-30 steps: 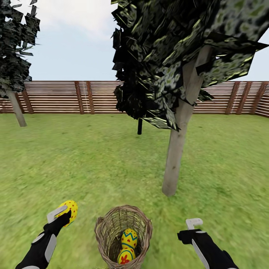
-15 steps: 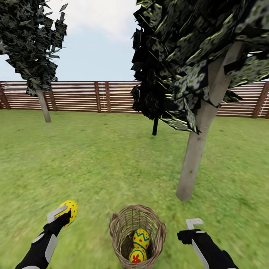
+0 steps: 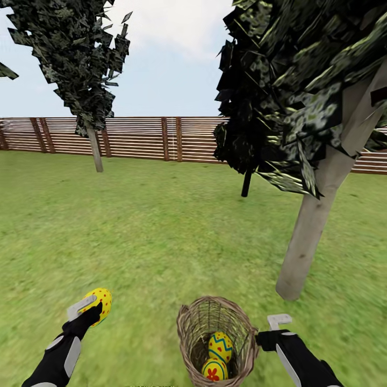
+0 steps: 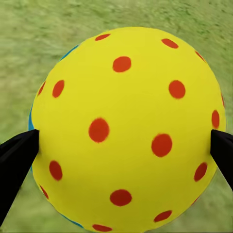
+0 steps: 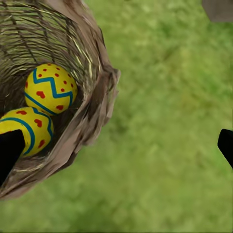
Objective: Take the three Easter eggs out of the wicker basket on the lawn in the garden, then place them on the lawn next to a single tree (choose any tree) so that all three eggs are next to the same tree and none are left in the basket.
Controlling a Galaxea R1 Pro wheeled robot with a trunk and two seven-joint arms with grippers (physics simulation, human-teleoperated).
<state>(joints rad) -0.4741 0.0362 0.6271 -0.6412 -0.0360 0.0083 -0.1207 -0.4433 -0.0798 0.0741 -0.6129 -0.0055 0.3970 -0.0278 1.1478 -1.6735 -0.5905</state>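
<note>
Head view, left to right: the left claw (image 3: 88,307) grips a red-dotted yellow egg (image 3: 99,303) above the lawn (image 3: 161,231); the left wrist view shows that egg pinched between both fingers (image 4: 17,155). The basket (image 3: 189,328) sits on the grass right of centre, holding two eggs (image 3: 220,346) one behind the other. Just beside its rim hovers the right claw (image 3: 277,322), fingers spread wide and empty in the right wrist view. Near the basket, further right, rises a pale-trunked tree (image 3: 314,226); a fence (image 3: 140,138) closes the garden behind.
</note>
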